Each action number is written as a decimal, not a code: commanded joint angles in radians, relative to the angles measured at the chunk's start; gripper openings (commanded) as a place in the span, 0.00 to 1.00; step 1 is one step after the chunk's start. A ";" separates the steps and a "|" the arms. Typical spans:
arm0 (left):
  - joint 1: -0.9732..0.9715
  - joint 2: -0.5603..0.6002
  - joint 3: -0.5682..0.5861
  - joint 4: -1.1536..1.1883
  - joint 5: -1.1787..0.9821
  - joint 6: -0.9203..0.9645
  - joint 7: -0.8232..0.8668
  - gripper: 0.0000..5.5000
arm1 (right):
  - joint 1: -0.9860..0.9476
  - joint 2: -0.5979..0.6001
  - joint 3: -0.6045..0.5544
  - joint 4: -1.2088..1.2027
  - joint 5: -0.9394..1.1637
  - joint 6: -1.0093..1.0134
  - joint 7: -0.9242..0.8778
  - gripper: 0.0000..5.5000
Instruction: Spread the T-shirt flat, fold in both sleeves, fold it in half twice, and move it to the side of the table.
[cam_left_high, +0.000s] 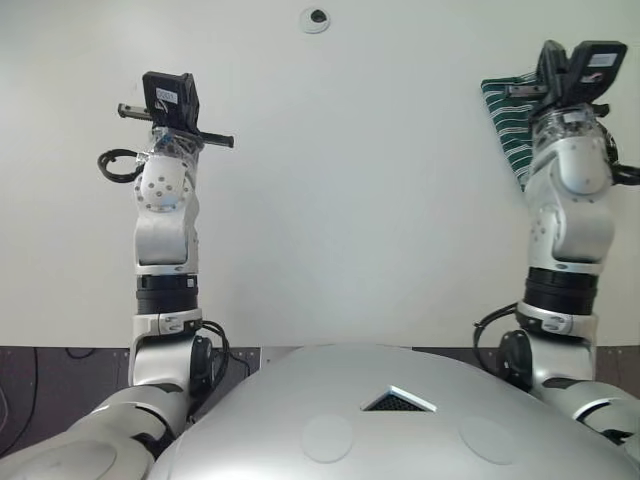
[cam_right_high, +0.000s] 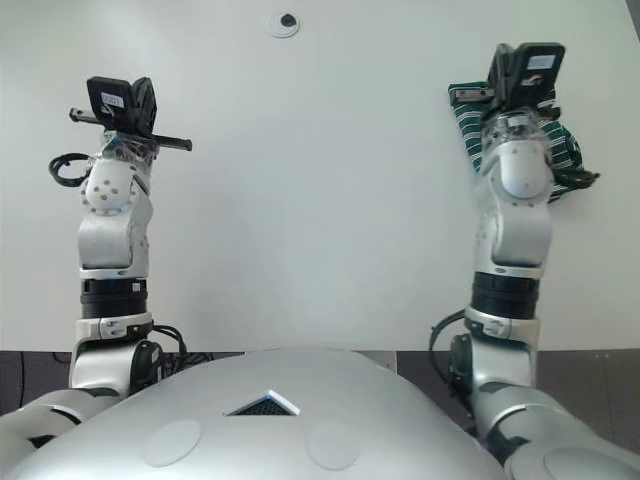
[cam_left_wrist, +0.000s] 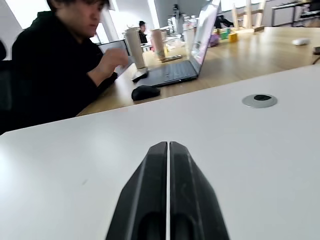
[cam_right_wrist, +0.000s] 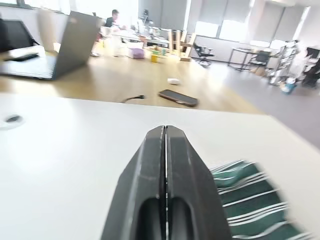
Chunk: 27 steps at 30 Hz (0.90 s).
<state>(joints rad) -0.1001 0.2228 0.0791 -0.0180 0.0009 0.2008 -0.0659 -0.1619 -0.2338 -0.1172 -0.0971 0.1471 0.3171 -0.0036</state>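
Striped T-shirt (cam_right_high: 568, 150) folded at 1 o'clock on worktop (cam_left_high: 350, 200), just beside right tool (cam_right_wrist: 165, 131). Right tool pressed together, empty. Left tool (cam_left_wrist: 168, 146) at 11 o'clock, pressed together, well apart.

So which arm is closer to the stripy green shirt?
Right. The right arm's fingers are beside the green-and-white striped T-shirt; the left arm's fingers are far across the white table.

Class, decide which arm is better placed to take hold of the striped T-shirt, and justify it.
Right. The right gripper sits beside the T-shirt at the right of the table; the left gripper is on the opposite side, well apart from it.
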 joint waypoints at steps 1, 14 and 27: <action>0.065 -0.064 -0.065 -0.090 0.035 -0.019 0.033 0.01 | 0.027 0.051 0.010 -0.010 -0.003 -0.027 0.003 0.00; 0.023 -0.129 -0.080 -0.012 0.051 -0.043 0.065 0.01 | -0.006 0.086 0.073 0.057 -0.049 -0.075 0.021 0.00; 0.008 -0.139 -0.006 0.082 0.008 -0.063 0.070 0.01 | -0.019 0.085 0.069 0.126 -0.049 -0.066 0.020 0.00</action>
<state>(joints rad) -0.0714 0.0780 0.0691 0.0397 0.0107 0.1460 0.0027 -0.1666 -0.1635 -0.0388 0.0111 0.1054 0.2448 0.0182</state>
